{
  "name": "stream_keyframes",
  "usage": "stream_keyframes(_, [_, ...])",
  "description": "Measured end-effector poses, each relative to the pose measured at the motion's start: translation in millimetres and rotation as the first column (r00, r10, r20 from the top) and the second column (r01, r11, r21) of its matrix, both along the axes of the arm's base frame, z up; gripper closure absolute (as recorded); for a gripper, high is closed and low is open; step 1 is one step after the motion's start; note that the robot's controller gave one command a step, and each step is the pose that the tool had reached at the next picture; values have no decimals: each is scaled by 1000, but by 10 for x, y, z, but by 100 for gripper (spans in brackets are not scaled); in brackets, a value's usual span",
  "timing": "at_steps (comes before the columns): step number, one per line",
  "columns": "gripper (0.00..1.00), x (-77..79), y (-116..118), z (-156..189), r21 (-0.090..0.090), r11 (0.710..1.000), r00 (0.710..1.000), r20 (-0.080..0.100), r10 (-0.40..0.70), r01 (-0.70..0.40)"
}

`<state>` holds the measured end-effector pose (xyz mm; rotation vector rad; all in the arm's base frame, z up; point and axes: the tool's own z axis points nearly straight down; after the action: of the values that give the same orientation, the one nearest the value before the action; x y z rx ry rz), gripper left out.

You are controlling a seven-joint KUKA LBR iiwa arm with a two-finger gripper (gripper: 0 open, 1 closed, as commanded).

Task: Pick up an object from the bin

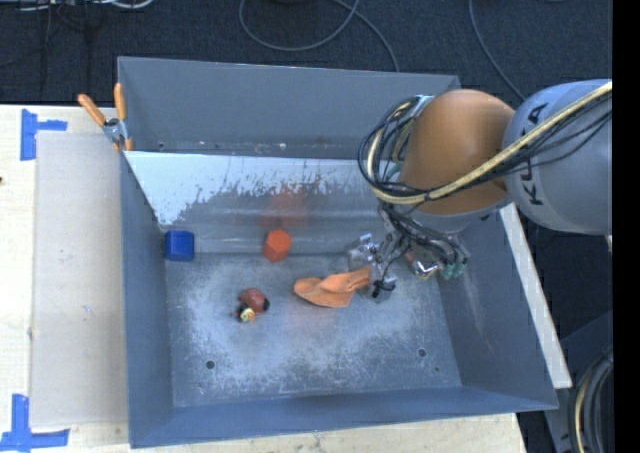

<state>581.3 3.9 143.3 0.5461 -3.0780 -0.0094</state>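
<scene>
Bin (pixel 300 391): grey, floor speckled white.
Cube near left wall (pixel 180 245): blue.
Cube near back wall (pixel 277 245): orange-red.
Small lump (pixel 252 303): dark red, yellow-and-black end.
Limp piece (pixel 328 289): pale orange.
Wrist cover (pixel 455 151): orange-brown.
Wrist cables (pixel 381 156): black, yellow.

grey arm (pixel 575 156) enters from the right edge, about mid-height in the scene, dark lettering on its side. at its left end sits a round orange wrist cover (pixel 455 151), wrist turned downward. black and yellow cables (pixel 385 156) loop round the left side of the cover; one bundle runs back over the arm toward the far right. gripper (pixel 377 269) hangs under the cover, right of centre, set low, tip angled to the near left.
</scene>
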Motion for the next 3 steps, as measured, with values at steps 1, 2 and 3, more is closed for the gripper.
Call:
stream_keyframes(1, [100, 222, 43, -157, 1, 1000, 999, 38, -27, 27])
stream_keyframes(2, [100, 87, 44, 40, 0, 1000, 1000, 5, -23, 23])
stream_keyframes(3, [100, 184, 2, 424, 0, 1000, 999, 30, -20, 20])
